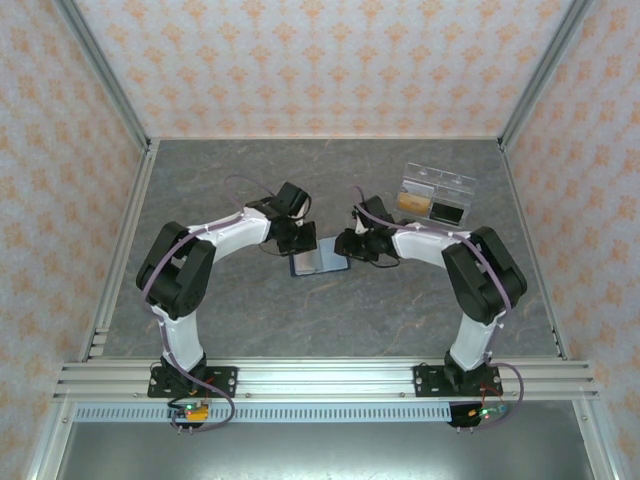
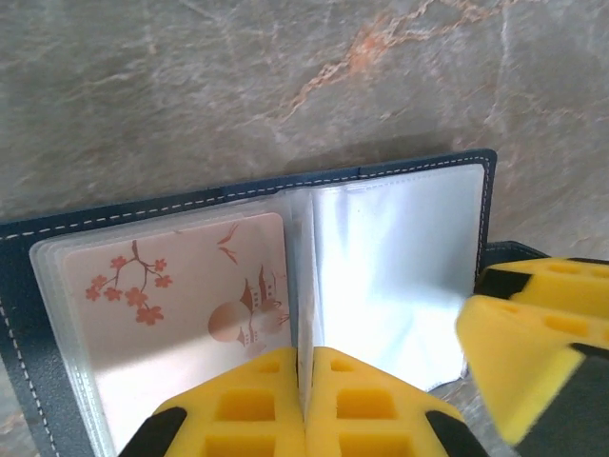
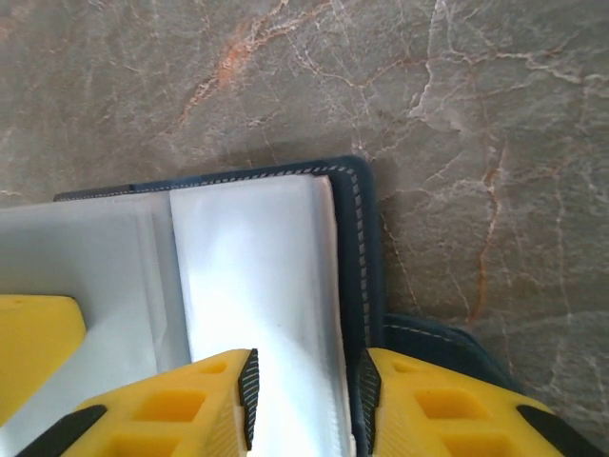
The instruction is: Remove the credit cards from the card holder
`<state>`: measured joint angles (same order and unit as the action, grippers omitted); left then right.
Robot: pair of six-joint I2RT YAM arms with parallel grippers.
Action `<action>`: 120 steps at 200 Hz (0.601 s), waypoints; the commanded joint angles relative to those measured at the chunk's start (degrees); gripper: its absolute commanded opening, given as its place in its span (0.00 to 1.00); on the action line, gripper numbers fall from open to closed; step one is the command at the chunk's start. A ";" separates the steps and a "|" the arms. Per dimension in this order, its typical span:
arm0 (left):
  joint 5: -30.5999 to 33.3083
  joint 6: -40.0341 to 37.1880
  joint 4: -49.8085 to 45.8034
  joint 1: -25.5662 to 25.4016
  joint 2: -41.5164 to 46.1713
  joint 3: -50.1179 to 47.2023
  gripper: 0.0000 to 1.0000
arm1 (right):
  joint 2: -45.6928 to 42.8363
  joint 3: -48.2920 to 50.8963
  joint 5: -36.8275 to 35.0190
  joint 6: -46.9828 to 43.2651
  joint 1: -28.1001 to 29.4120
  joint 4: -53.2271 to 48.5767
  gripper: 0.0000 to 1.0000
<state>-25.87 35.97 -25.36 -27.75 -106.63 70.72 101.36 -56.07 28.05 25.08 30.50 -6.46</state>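
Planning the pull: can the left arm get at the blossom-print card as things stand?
Probably yes. The left gripper is shut on a clear sleeve at the card holder fold, right beside the card; it would have to release first.

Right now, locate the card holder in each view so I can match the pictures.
Top external: card holder lies open at table centre, between the two grippers.
Left wrist: fills the lower half, a blossom-printed card in its left sleeves.
Right wrist: lower left, its right panel between the fingers.
Shared landmark: the white-stitched navy edge.
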 commanded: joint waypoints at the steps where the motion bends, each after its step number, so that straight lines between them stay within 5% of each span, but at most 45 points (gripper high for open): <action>1: 0.74 -1.98 -3.72 0.16 1.26 1.79 0.04 | -4.49 2.59 -0.05 0.59 -0.09 5.12 0.36; 45: -8.67 3.90 6.37 -0.97 0.13 1.77 0.35 | -10.00 6.20 -4.88 0.80 -0.08 7.52 0.36; 120: -9.11 6.70 8.75 -2.22 -1.80 2.34 0.45 | -14.30 9.16 -11.16 1.42 -0.38 8.65 0.35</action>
<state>-34.63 41.10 -18.11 -30.02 -106.94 72.18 88.95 -47.75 19.99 26.00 30.44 0.12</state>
